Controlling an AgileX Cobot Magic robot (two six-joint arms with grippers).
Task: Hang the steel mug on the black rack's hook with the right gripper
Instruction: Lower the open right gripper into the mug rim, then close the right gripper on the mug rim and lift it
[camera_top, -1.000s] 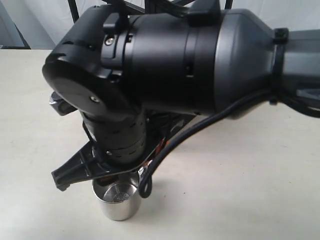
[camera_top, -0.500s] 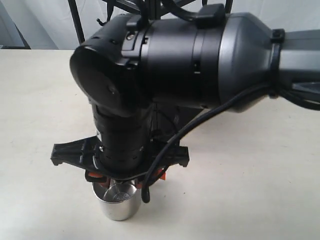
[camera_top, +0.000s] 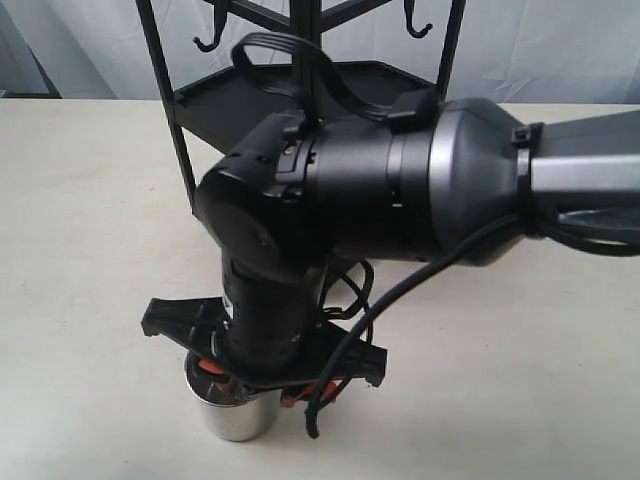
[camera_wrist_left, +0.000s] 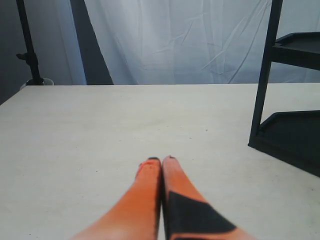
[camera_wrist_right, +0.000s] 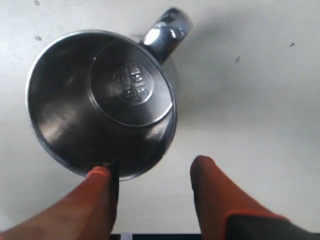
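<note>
The steel mug (camera_wrist_right: 100, 100) stands upright on the table, mouth up, its looped handle (camera_wrist_right: 167, 30) on the side away from the fingers. My right gripper (camera_wrist_right: 152, 167) is open and points straight down just above it. One orange finger (camera_wrist_right: 97, 200) overlaps the mug's rim; the other finger (camera_wrist_right: 215, 195) hangs over bare table outside it. In the exterior view the right gripper (camera_top: 255, 385) hides the mug's (camera_top: 235, 422) top. The black rack (camera_top: 250, 100) stands behind, a hook (camera_top: 207, 42) hanging from its top bar. My left gripper (camera_wrist_left: 161, 161) is shut and holds nothing.
A second hook (camera_top: 418, 28) hangs at the rack's upper right. The rack's post and lower shelf (camera_wrist_left: 290, 130) are near my left gripper. A pale table (camera_top: 80, 230) spreads all round, with a white curtain (camera_wrist_left: 175, 40) behind. The right arm's cable (camera_top: 400, 295) loops beside the wrist.
The right arm has come down, its wrist turning, so the gripper now covers the mug's mouth. The rack behind it has come into view. The mug has stayed put.
</note>
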